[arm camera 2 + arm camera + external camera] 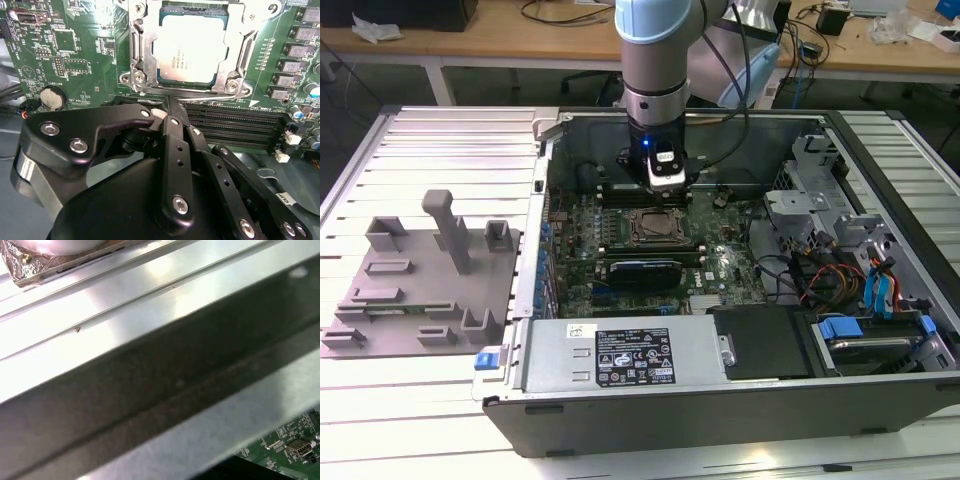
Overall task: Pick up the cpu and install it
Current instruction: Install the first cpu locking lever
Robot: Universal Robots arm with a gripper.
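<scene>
In the second wrist view the cpu [191, 47], a flat square chip with a pale silver top, lies inside the metal-framed socket [137, 55] on the green motherboard [75, 55]. My gripper [168, 105] sits just beside the socket's edge, its black fingers [172, 150] drawn together with nothing between them. In the exterior view the gripper [663, 182] hangs inside the open computer case, just behind the socket [658, 226].
A grey plastic plate with upright pegs [420, 285] lies on the slatted table at the exterior view's left. The power supply [630, 358] fills the case's front, and drive bays with cables [860, 290] are at the right. Memory slots [235, 125] run beside the socket.
</scene>
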